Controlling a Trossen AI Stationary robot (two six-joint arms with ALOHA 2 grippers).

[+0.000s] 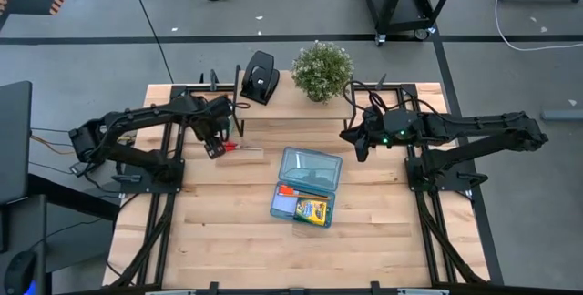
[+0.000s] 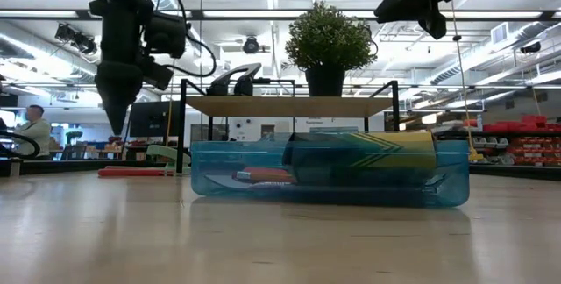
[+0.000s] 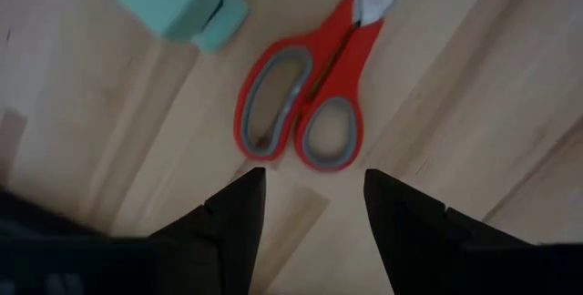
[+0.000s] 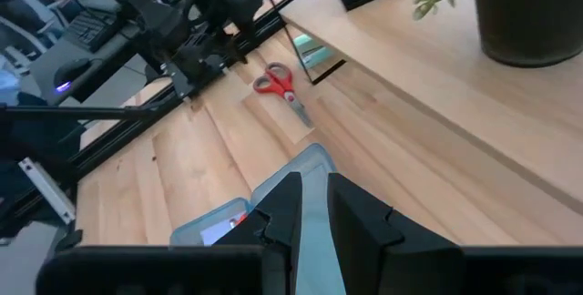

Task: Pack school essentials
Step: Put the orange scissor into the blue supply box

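The left hand (image 3: 310,208) hovers released above the red-handled scissors (image 3: 314,95), which lie flat on the wooden worktop (image 1: 219,231) beside a mint-green block (image 3: 173,4). To grasp cleanly, I judge it should descend straight, straddling the handle loops, then close. The clear blue plastic case (image 1: 308,184) lies open nearby. The right hand (image 4: 310,208) waits aloft, nearly clenched, grasping nothing.
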